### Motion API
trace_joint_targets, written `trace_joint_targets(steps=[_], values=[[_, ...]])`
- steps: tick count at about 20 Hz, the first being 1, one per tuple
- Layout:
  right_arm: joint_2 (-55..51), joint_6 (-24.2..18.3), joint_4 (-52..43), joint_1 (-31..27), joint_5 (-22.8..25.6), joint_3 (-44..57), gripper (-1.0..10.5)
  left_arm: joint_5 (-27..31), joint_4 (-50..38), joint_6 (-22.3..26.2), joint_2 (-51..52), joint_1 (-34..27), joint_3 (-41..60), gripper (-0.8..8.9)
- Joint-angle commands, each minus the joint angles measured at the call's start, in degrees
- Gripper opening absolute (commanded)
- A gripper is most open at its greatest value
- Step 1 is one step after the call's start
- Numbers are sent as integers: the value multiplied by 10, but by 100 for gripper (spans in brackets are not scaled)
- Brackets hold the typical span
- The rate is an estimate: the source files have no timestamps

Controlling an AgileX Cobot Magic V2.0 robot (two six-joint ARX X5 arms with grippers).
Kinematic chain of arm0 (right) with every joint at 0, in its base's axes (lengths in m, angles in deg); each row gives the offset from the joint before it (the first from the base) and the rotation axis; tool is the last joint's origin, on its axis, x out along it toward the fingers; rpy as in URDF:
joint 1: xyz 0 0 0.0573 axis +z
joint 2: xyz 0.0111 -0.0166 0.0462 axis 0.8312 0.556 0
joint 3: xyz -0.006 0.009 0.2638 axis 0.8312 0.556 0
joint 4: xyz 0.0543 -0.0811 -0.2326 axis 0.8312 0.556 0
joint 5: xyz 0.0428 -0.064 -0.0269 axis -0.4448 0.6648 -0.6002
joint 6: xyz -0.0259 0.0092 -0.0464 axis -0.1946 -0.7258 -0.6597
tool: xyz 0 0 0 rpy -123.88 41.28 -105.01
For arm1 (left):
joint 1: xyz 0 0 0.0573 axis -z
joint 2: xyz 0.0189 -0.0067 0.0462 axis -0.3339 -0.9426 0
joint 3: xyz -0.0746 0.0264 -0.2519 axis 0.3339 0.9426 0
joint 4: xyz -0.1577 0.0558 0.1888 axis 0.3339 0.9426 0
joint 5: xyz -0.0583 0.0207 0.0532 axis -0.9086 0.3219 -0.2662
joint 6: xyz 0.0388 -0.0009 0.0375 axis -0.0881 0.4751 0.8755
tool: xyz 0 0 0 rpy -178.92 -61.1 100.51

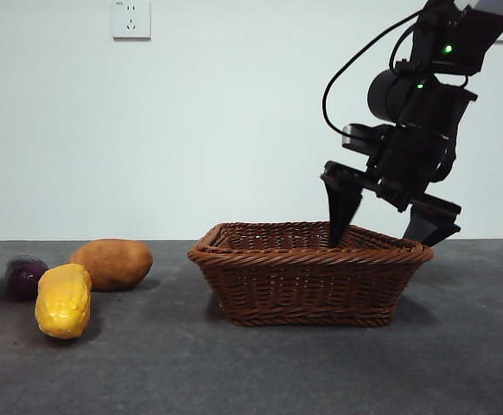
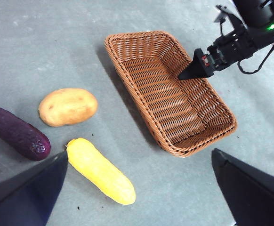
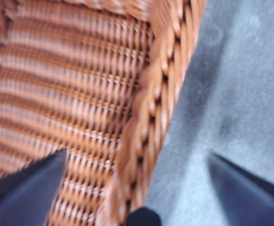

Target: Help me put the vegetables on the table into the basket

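Front view puts the basket (image 1: 310, 277) right of centre on the tabletop (image 1: 251, 372), and all three vegetables lie well apart from it on the left: the potato (image 1: 111, 264) farthest back, the corn cob (image 1: 63, 300) nearest the camera, the dark purple vegetable (image 1: 24, 277) at the far left, partly hidden behind the corn. Nothing lies in the basket.

The right hand (image 1: 390, 216) is at the basket's right end with its jaws spread wide and empty, straddling the braided rim: one jaw dips inside the basket, the other hangs outside over bare tabletop. The right wrist view confirms this, with the rim (image 3: 151, 122) running up between the two jaws. So this hand stands on the wrong side; every vegetable lies across the whole basket from it.

The left hand (image 2: 137, 188) hangs high above the tabletop, jaws also wide and empty. In the left wrist view the corn cob (image 2: 100, 170) lies just beside one jaw, the purple vegetable (image 2: 17, 133) and the potato (image 2: 68, 107) a little beyond. The left hand is clearly the nearer one. The corn's long axis runs slantwise to the line between the jaws, so a grasp would likely need a wrist turn to close across its narrow width.
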Motion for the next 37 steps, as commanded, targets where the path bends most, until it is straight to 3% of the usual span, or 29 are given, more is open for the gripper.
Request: trace_joint_targets(steps=[1, 2, 6, 8, 13, 17, 23, 26, 32, 34, 37], values=[[11, 6, -5, 1, 11, 0, 246, 9, -1, -1, -5, 1, -1, 664], [12, 6, -5, 1, 11, 0, 151, 22, 0, -1, -8, 1, -1, 664], [12, 10, -4, 4, 12, 0, 111, 32, 5, -4, -25, 1, -1, 664], [12, 13, -9, 4, 11, 0, -14, 33, 5, -8, -39, 1, -1, 659], [-8, 21, -12, 4, -6, -1, -12, 50, 21, -10, -76, 1, -1, 659], [-105, 20, 3, 4, -6, -1, -12, 60, 19, -11, -99, 1, -1, 659], [-222, -17, 71, 3, 22, -1, -12, 79, -2, -44, -170, 44, -1, 659], [-262, -39, 97, 3, 22, -1, -12, 187, -35, -83, -219, 103, -1, 659], [-300, -52, 114, 3, 14, -1, -12, 215, -100, -216, -339, 158, -1, 656], [-305, -55, 122, 3, 3, -1, -12, 245, -99, -245, -380, 170, -1, 656], [-307, -57, 124, 3, -7, -1, -12, 245, -116, -281, -421, 179, -1, 656]])
